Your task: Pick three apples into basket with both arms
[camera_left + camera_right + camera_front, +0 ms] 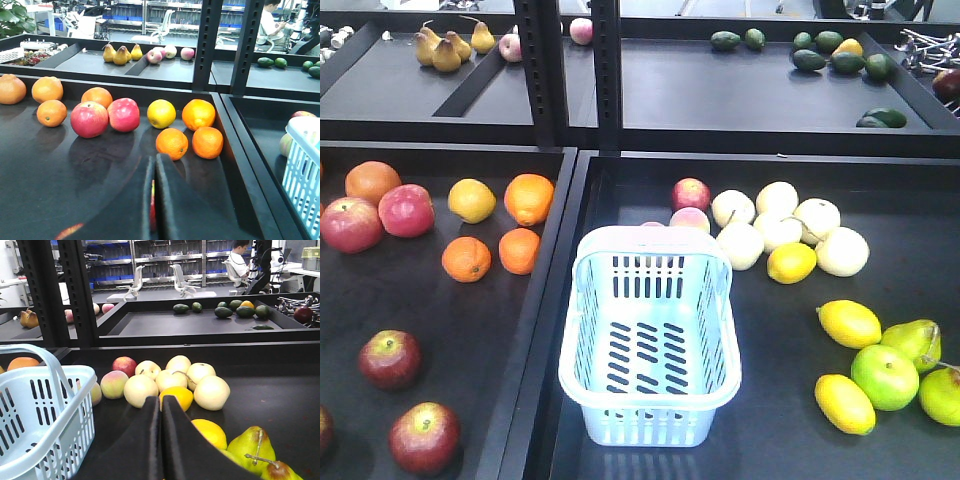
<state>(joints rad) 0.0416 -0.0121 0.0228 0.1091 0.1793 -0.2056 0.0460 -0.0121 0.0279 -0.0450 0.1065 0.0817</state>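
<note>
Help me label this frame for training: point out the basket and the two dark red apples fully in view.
basket [640,425]: front-facing view, its near slotted wall.
nearer dark red apple [424,437]: front-facing view, middle of its skin.
farther dark red apple [389,358]: front-facing view, middle of its skin.

Left claw [154,161], right claw [161,400] — matte black, tapered

Oranges [467,258] lie in the left tray [410,300]. In the right one, pale round fruits [778,230] sit behind lemons [849,323] and green apples [885,376]. Avocados [809,60] are on the far shelf [720,90].
</note>
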